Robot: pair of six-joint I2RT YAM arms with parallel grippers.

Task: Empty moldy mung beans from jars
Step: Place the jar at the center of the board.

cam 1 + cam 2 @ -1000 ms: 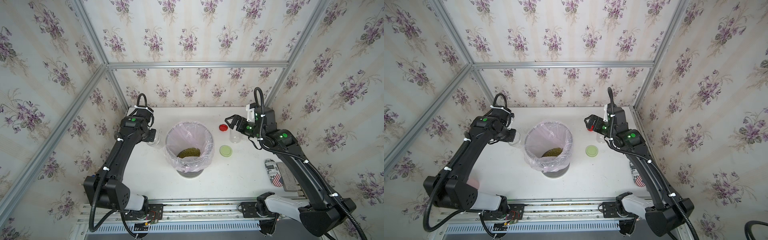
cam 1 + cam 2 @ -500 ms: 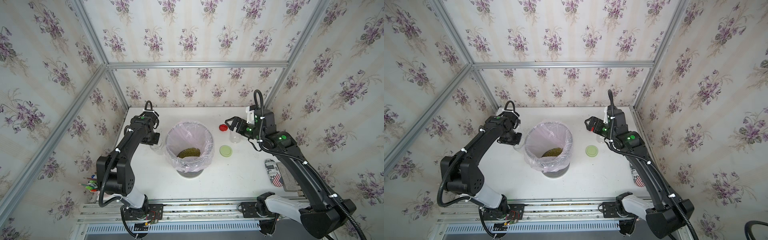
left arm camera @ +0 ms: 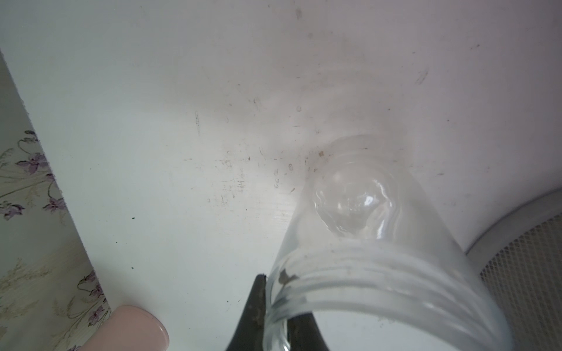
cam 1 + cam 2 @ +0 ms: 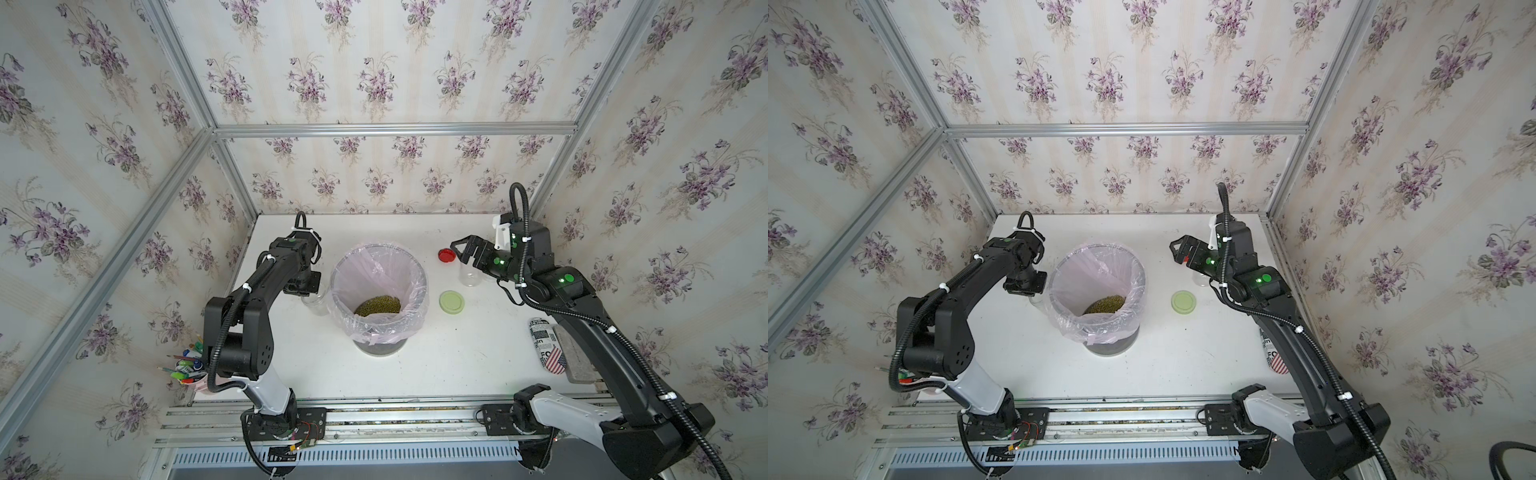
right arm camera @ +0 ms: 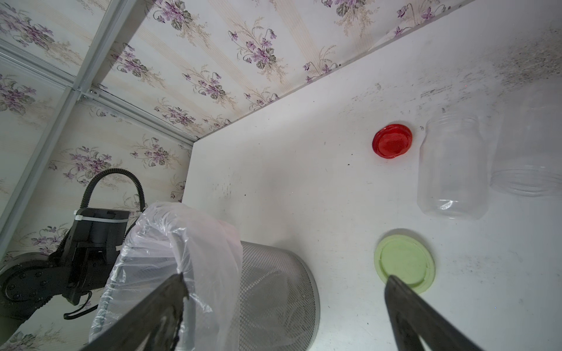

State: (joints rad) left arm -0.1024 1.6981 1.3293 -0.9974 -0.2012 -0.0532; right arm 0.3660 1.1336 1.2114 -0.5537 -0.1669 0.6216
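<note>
Left wrist: jar (image 3: 377,243) (empty) between jaws

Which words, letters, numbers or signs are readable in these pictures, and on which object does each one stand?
"FO": large letters, as far as they can be read, on the newspaper-print case, beside its flag picture.
Small print on the same case: too small to read.
No text visible on the jars, the red lid, the green lid or the bin.

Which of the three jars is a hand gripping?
The jar left of the bin, rim pinched by the left hand; the other two lie free by the red lid.
</note>
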